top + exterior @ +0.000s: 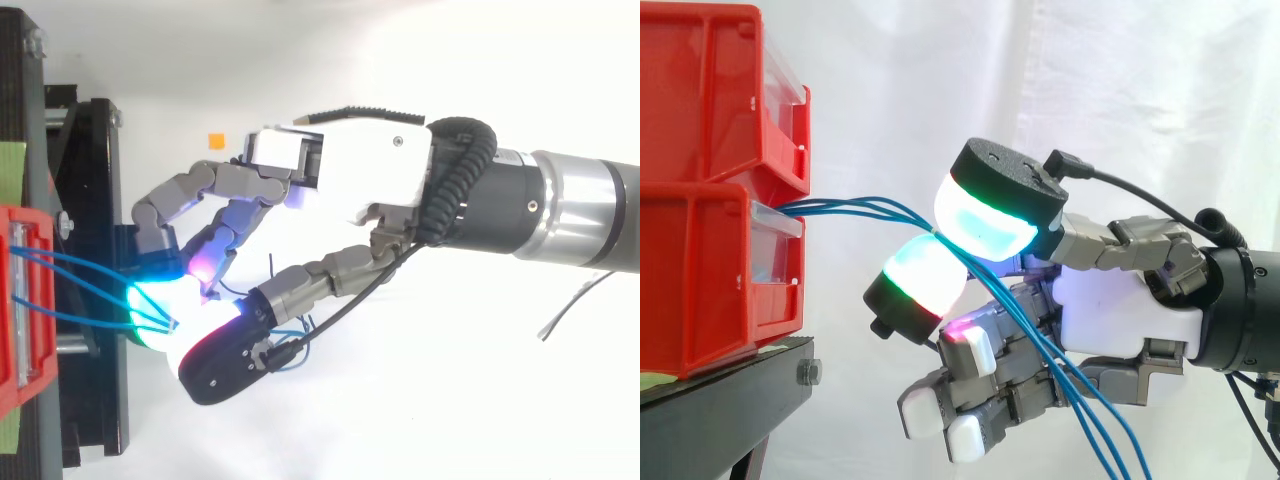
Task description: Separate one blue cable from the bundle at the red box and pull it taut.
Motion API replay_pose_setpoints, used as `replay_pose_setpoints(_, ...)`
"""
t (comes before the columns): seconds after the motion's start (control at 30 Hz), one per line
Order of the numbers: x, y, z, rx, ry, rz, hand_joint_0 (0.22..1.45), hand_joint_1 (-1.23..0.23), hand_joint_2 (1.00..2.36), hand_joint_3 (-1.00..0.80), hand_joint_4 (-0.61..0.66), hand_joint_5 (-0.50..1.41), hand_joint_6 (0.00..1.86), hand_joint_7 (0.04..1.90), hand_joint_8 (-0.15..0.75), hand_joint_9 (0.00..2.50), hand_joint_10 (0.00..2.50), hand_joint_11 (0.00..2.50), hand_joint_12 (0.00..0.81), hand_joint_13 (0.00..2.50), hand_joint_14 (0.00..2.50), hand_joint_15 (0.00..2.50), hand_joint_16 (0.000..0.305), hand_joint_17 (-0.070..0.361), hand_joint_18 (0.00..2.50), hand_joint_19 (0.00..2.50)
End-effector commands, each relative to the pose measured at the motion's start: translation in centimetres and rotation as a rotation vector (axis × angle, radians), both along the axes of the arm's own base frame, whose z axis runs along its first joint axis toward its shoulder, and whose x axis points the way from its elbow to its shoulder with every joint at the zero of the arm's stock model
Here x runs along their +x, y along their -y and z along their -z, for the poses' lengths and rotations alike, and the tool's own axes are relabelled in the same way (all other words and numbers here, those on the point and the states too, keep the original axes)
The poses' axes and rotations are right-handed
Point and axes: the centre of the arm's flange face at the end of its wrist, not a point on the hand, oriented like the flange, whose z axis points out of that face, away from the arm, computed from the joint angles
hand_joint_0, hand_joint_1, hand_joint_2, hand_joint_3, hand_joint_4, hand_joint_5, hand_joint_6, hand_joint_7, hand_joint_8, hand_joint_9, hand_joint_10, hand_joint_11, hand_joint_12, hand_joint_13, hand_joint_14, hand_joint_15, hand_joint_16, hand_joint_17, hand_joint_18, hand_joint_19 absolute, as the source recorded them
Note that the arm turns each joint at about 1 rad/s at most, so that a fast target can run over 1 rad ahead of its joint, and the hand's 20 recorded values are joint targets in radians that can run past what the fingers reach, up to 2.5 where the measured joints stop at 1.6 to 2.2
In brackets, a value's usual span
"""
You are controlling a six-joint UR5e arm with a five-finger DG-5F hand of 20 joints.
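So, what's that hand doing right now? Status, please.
Hand shut, pads pinching blue cables. Several seem caught together, none separated; they bow slack from red box. Nothing in the way.

Stacked red bins (700,270) sit atop black stand (735,405).

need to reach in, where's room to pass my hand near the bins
Free: the gap above the blue cables, between the upper red bin and the hand; also below them, between the lower red bin, the black stand and the curled fingers. Crowded: where the glowing pads pinch the cables, and under the palm, where they trail down.
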Motion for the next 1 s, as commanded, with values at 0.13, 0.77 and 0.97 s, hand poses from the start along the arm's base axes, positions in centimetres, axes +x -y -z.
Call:
replay_pose_setpoints(0.13,-0.11,0.16,0.12,-0.001,-0.011,0.007,0.66,-0.65,1.0,-0.48,0.03,-0.16,0.83,1.24,0.364,1.02,0.03,0.87,0.42,0.87,0.02,0.49,0.049,0.111,0.81,0.53)
replay_pose_setpoints(0.77,-0.11,0.16,0.12,-0.001,-0.011,0.007,0.84,-0.9,1.0,-0.5,0.07,-0.21,0.87,1.2,0.35,0.95,0.03,0.97,0.416,0.84,0.02,0.51,0.05,0.113,0.8,0.56)
replay_pose_setpoints(0.97,-0.1,0.04,0.12,0.0,-0.011,0.005,0.79,-0.9,1.0,-0.5,0.09,-0.2,0.87,1.25,0.361,0.97,0.03,0.98,0.414,0.86,0.02,0.51,0.05,0.113,0.84,0.52)
